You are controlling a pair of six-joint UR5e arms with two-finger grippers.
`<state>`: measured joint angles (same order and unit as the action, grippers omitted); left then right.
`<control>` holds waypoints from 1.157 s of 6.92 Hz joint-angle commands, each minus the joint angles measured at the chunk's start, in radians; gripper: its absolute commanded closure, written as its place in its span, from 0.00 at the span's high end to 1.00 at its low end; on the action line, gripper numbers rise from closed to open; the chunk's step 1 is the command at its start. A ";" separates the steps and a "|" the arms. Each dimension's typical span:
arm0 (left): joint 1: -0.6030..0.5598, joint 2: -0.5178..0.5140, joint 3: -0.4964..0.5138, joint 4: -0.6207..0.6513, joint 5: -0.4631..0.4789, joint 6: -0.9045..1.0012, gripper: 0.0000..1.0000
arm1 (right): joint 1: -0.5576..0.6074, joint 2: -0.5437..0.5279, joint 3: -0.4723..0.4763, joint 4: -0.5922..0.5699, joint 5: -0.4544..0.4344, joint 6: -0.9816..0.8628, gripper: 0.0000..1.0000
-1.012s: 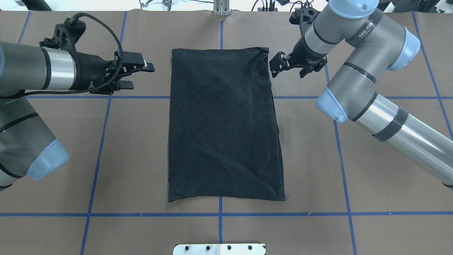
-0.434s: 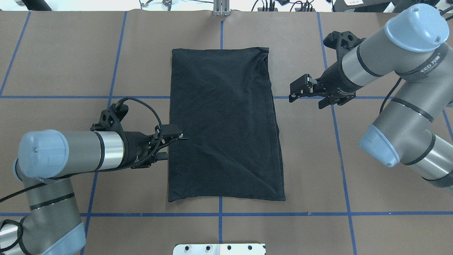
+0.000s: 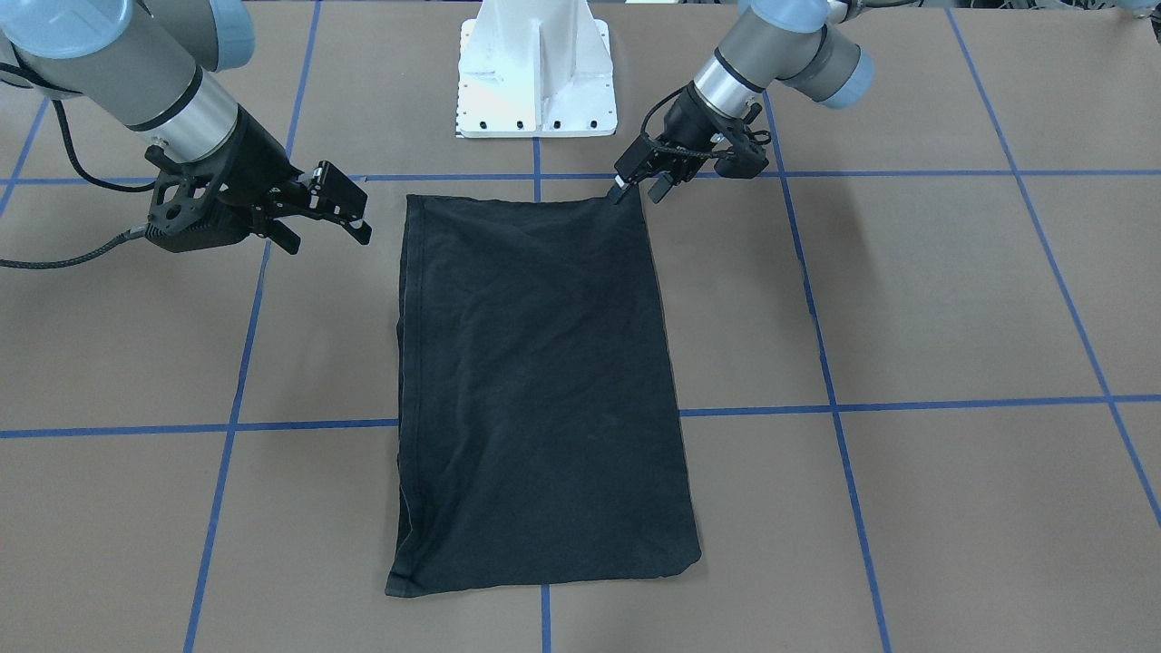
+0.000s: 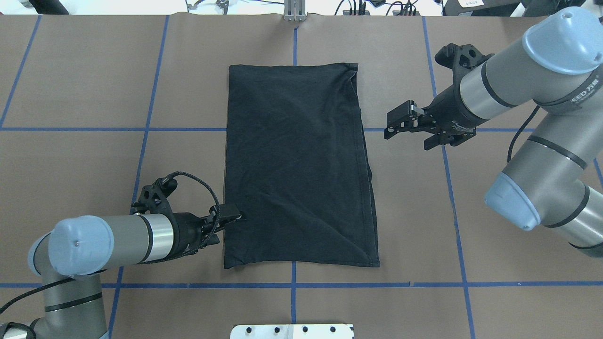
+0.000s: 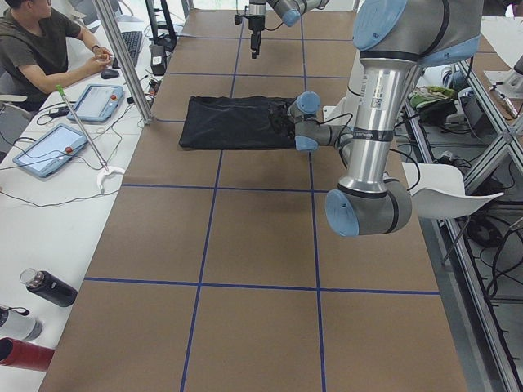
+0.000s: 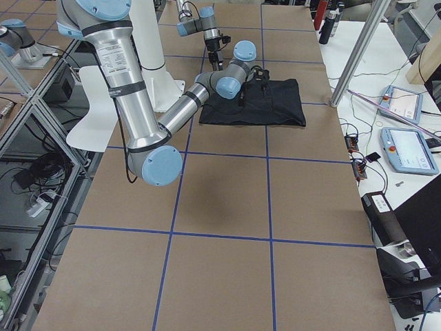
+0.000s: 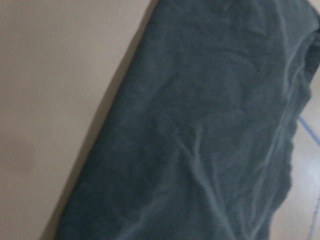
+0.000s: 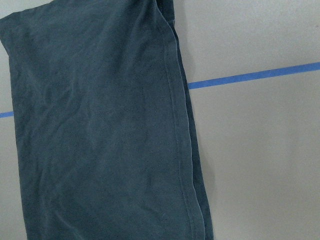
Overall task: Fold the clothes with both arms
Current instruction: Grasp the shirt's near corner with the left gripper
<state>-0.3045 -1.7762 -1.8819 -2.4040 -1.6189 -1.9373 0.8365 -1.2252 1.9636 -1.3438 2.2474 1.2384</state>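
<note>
The black T-shirt point(image 4: 297, 165) lies flat on the brown table as a long folded rectangle, plain black side up, no print showing. It also shows in the front view point(image 3: 535, 381) and in both wrist views point(image 7: 200, 150) point(image 8: 100, 125). My left gripper point(image 4: 231, 228) is low at the shirt's left edge near the corner closest to the robot point(image 3: 638, 192). Its jaws look open, and no cloth is lifted. My right gripper point(image 4: 405, 136) is open and empty, a little off the shirt's right edge point(image 3: 331, 240).
The white pedestal base point(image 3: 535, 73) stands just behind the shirt's near end. Blue tape lines point(image 4: 292, 285) grid the brown table. An operator point(image 5: 41, 41) sits beside tablets at a side table, with bottles point(image 5: 45, 287) along it.
My left gripper has swung from beside the shirt's far left corner toward the robot, down to the near left edge. My right gripper has drawn back right and nearer, still open.
</note>
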 commanded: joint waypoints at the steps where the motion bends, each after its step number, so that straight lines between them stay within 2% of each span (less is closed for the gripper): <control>1: 0.042 0.004 0.018 0.000 0.007 0.000 1.00 | -0.002 0.000 -0.003 0.000 -0.002 0.003 1.00; 8: 0.096 0.000 0.049 0.002 0.011 0.000 1.00 | -0.002 0.000 -0.005 0.000 0.000 0.001 1.00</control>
<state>-0.2098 -1.7740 -1.8372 -2.4026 -1.6076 -1.9374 0.8350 -1.2251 1.9602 -1.3438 2.2473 1.2395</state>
